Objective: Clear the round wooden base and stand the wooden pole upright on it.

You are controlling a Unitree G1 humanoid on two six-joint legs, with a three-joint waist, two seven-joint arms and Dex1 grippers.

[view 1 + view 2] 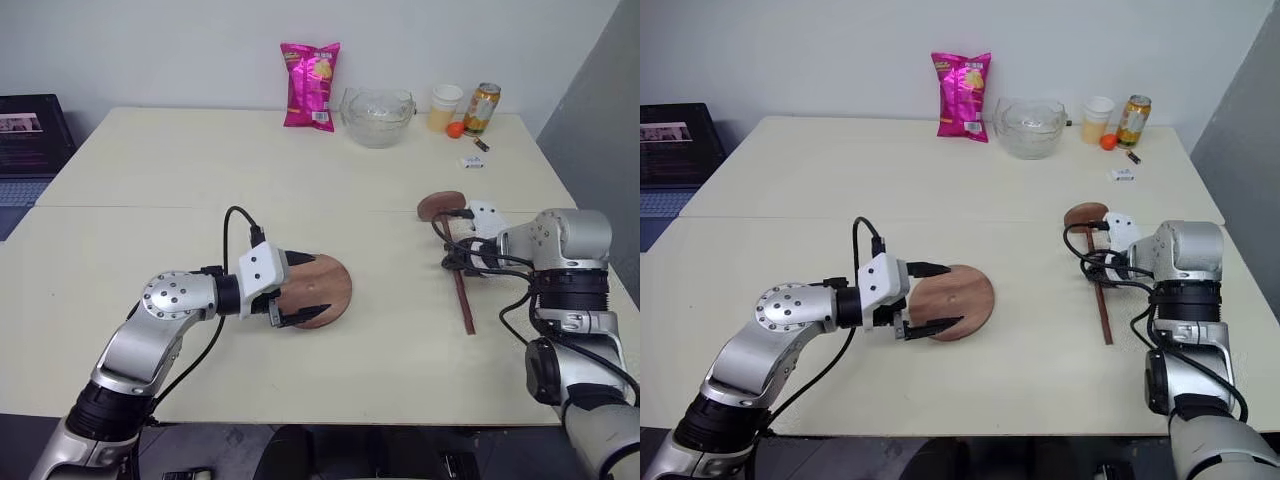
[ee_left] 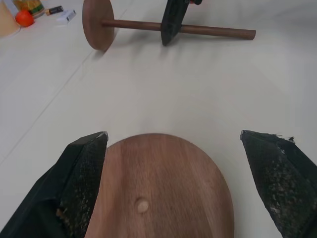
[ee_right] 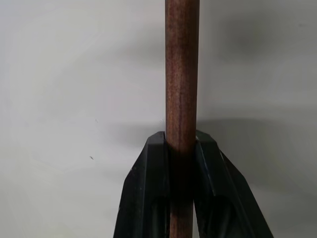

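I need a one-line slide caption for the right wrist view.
Right gripper shut on the wooden pole, which lies on the pale table.

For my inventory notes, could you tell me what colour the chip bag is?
The chip bag is bright pink, clearest in the left eye view.

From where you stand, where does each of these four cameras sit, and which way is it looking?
Left eye: on the head, looking down over the table; both arms show.
Right eye: beside it, same scene.
Left wrist: on the left arm, looking along the open left gripper over the round wooden base.
Right wrist: looking along the right gripper, shut on the wooden pole.
Shared: the left wrist view also shows the pole, as the eyes do.
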